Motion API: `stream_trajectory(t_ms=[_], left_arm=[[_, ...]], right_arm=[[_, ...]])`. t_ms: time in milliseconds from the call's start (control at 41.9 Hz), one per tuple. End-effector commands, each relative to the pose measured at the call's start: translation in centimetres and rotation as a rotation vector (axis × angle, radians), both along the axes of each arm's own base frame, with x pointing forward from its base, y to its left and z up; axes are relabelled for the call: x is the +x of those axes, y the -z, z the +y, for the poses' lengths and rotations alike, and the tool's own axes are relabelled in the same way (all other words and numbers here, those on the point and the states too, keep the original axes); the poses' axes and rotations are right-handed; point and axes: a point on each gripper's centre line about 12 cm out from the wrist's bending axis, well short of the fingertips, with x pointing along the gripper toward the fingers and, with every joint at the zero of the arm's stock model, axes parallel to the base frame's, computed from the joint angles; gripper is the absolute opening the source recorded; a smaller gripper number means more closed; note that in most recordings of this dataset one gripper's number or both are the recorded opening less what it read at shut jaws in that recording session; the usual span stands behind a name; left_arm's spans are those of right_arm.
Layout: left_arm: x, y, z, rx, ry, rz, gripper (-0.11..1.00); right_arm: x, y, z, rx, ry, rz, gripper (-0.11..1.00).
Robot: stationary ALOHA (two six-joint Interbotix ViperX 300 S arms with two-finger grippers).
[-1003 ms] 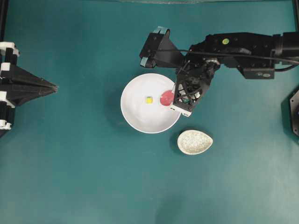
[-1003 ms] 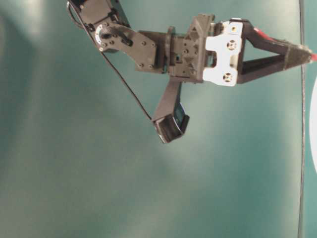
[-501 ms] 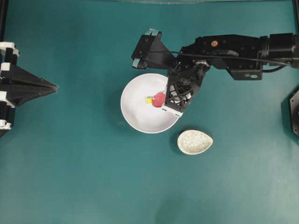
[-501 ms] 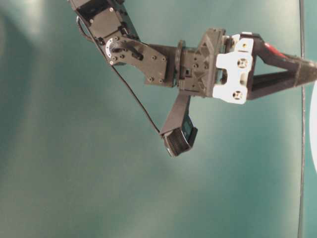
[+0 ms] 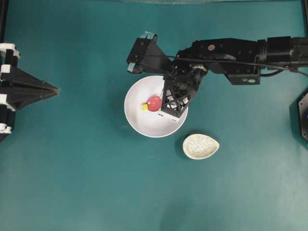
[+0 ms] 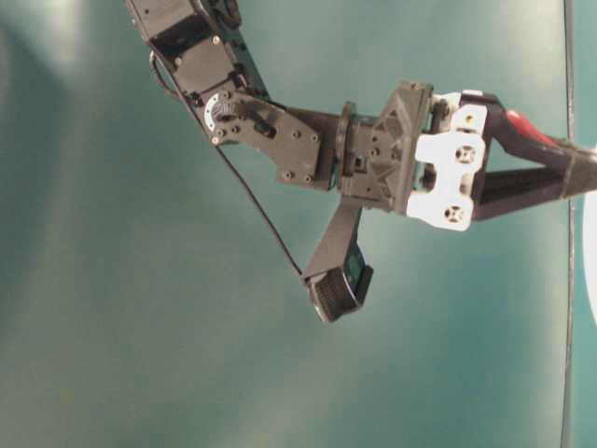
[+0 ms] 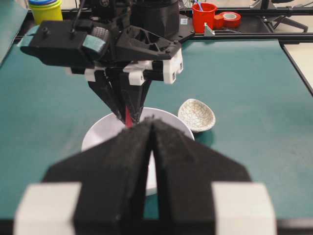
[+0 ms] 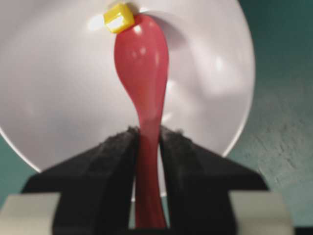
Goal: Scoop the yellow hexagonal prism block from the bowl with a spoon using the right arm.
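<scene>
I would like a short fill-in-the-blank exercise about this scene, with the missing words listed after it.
1. The right tool is shut on the handle of the ____ spoon.
2. The yellow block sits at the tip of the spoon's ____.
3. Spoon and block are inside the white ____, whose rim shows in the overhead view.
4. The speckled dish lies ____ the bowl, on the teal table.

Missing words: red; head; bowl; outside

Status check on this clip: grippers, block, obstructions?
Right gripper shut on spoon. Left gripper shut, idle. Spoon tip touching yellow block in bowl. Nothing in the way.
</scene>
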Motion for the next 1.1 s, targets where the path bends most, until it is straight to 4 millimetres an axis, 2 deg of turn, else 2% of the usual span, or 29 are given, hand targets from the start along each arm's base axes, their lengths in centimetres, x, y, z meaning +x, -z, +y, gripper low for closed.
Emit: stream_trajectory(t_ms=[0,334,716,1074], left_arm=[[0.2,-0.8,0.0,0.006,0.001,-0.021,0.00],[0.2,-0.8,0.0,0.006,0.002,-0.021,0.00],[0.3,-0.8,0.0,0.006,0.001,-0.020,0.00],[0.3,-0.8,0.0,0.005,0.002,-0.020,0.00]], right_arm=[[0.6,-1.5,0.2,-0.001,-0.005,-0.046,0.22],[1.5,-2.1,0.3,0.006,-0.002,-0.077,0.22],[2.8,-4.8,0.1,-0.012,-0.028,-0.150,0.22],[2.6,-8.1,0.1,-0.026,-0.038,-0.209,0.22]])
